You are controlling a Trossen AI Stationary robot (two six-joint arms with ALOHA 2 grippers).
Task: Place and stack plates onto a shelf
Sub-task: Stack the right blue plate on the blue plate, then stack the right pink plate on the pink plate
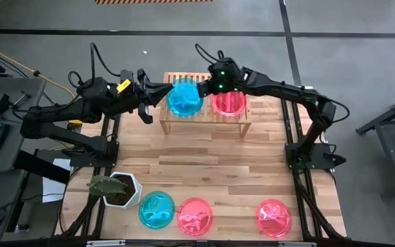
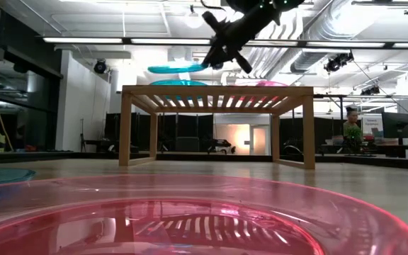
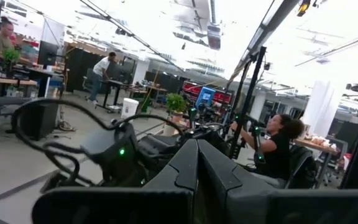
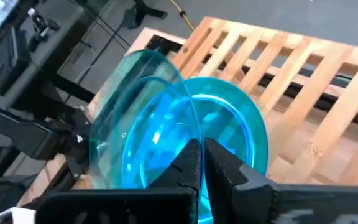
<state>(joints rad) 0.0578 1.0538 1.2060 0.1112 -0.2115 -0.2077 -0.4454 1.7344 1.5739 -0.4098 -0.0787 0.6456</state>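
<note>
The light-wood shelf [image 1: 204, 116] stands at the table's far middle. A teal plate [image 4: 238, 124] lies on its left half and a pink plate [image 1: 228, 103] on its right half. My right gripper [image 4: 202, 155] is shut on a second teal plate [image 4: 135, 124], held just above the first; the low view shows it [image 2: 176, 69] over the shelf top. My left gripper [image 3: 197, 168] is shut and empty, just left of the shelf [image 1: 162, 92], pointing at the teal plates. My right gripper pinches the held teal plate's rim [image 4: 193, 138] between its two fingers, on the side nearest the shelf's middle. The fingers come slanting down from the table's right. The plate is lifted clear and tilted, over the teal plate on the shelf.
Near the table's near edge lie a teal plate [image 1: 156, 209] and two pink plates [image 1: 195, 216] [image 1: 273, 216]; one pink plate fills the low view's foreground [image 2: 190, 219]. A white pot with a plant [image 1: 118, 189] stands at the near left. People show in the room behind.
</note>
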